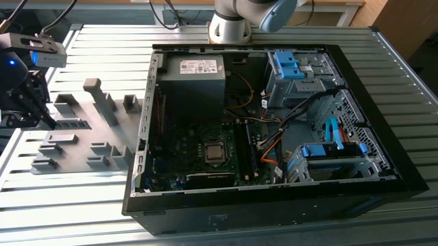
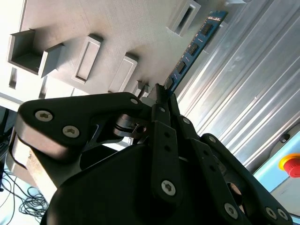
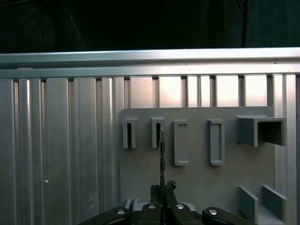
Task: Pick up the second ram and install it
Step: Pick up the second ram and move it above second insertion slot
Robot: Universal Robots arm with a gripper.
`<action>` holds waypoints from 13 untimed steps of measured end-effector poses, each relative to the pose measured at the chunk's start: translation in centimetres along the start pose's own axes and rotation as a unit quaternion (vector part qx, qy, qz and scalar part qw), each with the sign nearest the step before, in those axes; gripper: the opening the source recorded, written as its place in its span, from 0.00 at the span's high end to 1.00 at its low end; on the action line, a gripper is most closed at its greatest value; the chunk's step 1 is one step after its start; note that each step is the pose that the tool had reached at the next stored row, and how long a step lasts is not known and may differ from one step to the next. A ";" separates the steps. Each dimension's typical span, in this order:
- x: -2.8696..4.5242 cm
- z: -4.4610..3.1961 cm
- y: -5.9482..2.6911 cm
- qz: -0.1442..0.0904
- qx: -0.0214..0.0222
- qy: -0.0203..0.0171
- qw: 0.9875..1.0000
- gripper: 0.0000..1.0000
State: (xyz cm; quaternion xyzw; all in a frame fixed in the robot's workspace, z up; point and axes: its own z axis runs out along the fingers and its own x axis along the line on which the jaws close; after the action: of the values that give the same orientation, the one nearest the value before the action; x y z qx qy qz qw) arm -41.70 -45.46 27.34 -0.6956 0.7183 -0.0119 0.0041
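- Jaws: the black, linked-finger gripper [image 2: 161, 101] [image 3: 163, 190] has its fingers drawn together on a thin board, with no gap to either side of it in both wrist views.
- Held item: the second ram [image 2: 192, 47] [image 3: 162, 154], a thin, narrow blue circuit-board strip with a row of small black chips, is clamped at its near end. The rest of it runs straight out beyond the fingertips.
- Attitude of the strip: in the first wrist view it shows edge-on as a fine line rising from between the fingertips. In the second wrist view its chip face is visible.
- Position of the strip: it stands over the flat grey plastic holder plate [image 2: 140, 23] [image 3: 197, 178], and its far end lines up with one of the raised slotted blocks. Whether it touches the plate cannot be told.
- Exterior view: the gripper [image 1: 42, 117] is at the exterior view's left edge, its tips at the left side of the holder plate [image 1: 75, 154]. The strip [image 1: 72, 124] reads as a dark bar just beside the tips.
- Support: the plate lies on the ribbed aluminium table [image 1: 102, 46] [image 2: 243, 93] [image 3: 61, 140].
- Surroundings: the open black PC case [image 1: 274, 205] sits on the same table, to the exterior view's right of the plate. Its green motherboard [image 1: 205, 148] is exposed, well apart from the gripper.
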 end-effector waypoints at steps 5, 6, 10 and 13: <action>0.00 -0.19 0.00 0.000 0.000 0.000 1.000 0.86; 0.00 -0.22 0.00 0.000 0.000 0.000 1.000 0.86; 0.00 -0.37 -0.01 0.000 0.000 0.000 1.000 0.86; 0.01 -0.47 -0.01 0.000 0.000 0.000 1.000 0.86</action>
State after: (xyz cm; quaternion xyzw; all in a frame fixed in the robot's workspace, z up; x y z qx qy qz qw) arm -41.70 -45.46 27.81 -0.6956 0.7183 -0.0119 0.0041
